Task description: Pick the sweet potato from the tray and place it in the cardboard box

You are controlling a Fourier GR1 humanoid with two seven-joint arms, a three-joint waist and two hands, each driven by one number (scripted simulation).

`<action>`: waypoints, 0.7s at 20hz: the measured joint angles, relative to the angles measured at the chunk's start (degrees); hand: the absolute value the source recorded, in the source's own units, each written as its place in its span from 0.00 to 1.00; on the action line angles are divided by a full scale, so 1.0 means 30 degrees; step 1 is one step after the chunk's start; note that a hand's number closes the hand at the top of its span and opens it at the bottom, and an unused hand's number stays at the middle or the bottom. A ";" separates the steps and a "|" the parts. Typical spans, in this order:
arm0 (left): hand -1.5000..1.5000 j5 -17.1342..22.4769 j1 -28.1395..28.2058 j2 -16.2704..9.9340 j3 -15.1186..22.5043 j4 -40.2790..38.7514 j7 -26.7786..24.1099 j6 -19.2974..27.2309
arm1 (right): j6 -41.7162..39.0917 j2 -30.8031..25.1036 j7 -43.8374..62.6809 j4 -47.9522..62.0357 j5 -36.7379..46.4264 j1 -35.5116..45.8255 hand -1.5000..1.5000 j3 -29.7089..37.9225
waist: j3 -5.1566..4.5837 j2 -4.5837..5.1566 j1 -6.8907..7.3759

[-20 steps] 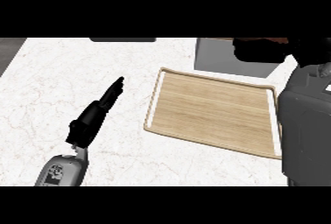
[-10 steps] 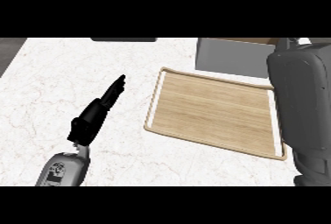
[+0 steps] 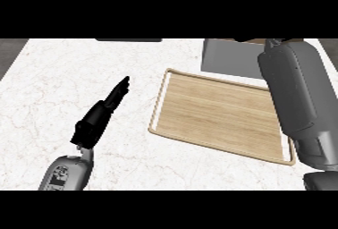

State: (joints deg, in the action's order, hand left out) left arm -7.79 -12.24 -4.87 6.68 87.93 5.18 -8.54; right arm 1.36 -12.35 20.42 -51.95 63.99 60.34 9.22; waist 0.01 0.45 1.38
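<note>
The wooden tray (image 3: 214,114) lies right of centre on the counter, and its surface is bare. No sweet potato shows anywhere. Behind the tray stands the cardboard box (image 3: 228,56), seen as a grey panel with a brown strip at the top edge. My right forearm (image 3: 290,94) stretches from the lower right over the tray's right side up to the box. Its hand lies past the top edge, out of sight. My left hand (image 3: 102,114) rests open on the counter left of the tray, fingers straight and pointing away.
White marble counter (image 3: 79,67) spreads to the left of the tray. A dark object (image 3: 128,40) sits at the far edge. The counter's left edge shows at the top left corner.
My right arm has reached forward along the tray's right side towards the box, and its black hand has passed out of view at the top. The left hand has not moved.
</note>
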 measured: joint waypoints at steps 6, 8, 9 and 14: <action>0.50 0.0027 -0.0100 -0.0112 -0.0034 -0.0012 -0.0073 -0.0288 | 0.1657 0.0274 -0.0850 0.3610 -0.1777 0.0287 0.00 0.2122 | -0.0004 0.0034 0.0127; 0.50 -0.0112 -0.0373 0.0154 0.0041 -0.0416 -0.0151 -0.0125 | 0.1981 0.0052 -0.1561 0.4758 -0.2330 0.0672 0.00 0.2671 | -0.0023 -0.0020 0.0094; 0.50 -0.0062 -0.0261 0.0118 0.0049 -0.0168 0.0067 -0.0205 | 0.2290 0.0040 -0.2036 0.5111 -0.2594 0.0591 0.00 0.2876 | -0.0033 -0.0068 0.0083; 0.50 -0.0162 -0.0076 0.0113 -0.0003 -0.0154 -0.0204 -0.0159 | 0.4093 0.0134 -0.4234 0.5629 -0.4783 0.0694 0.00 0.4753 | -0.0017 -0.0077 0.0056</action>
State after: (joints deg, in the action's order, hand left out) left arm -8.28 -12.47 -4.53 6.67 87.47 4.56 -9.02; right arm 13.64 -11.95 7.72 -35.06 49.65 62.42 23.48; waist -0.05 0.22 1.55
